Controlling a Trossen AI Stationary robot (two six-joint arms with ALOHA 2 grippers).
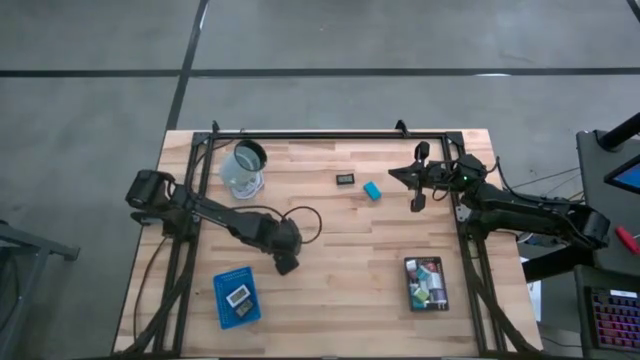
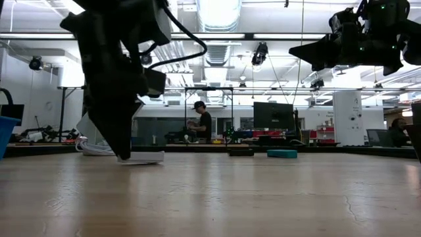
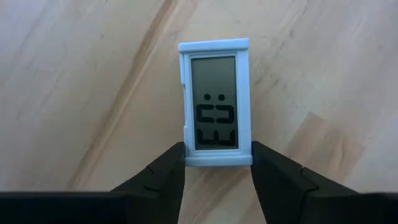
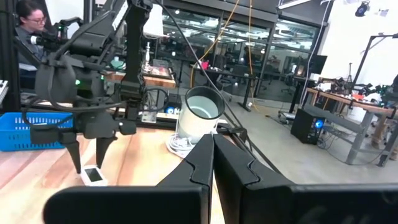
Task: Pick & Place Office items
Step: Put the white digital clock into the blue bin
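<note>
near the middle of the table (image 1: 330, 270), our left gripper (image 3: 217, 168) points straight down with its fingers (image 3: 165, 174) pinching the sides of a small white display (image 3: 216, 102), which lies flat on the wood just beside the blue tray (image 1: 237, 297). our right gripper (image 4: 212, 158) hangs raised above the far right side, fingers pressed together, holding nothing.

You have a pale wood-grain desk (image 1: 330, 250) with plank lines running across it. The small display (image 3: 215, 102) between the left hand's (image 3: 217, 180) black fingers has a white frame and a grey screen with dark digits. A teal block (image 1: 372, 190) lies near a dark flat rectangle (image 1: 346, 179). One tray (image 1: 222, 297) is blue, the other (image 1: 409, 285) black, holding mixed white, pink and green pieces.
</note>
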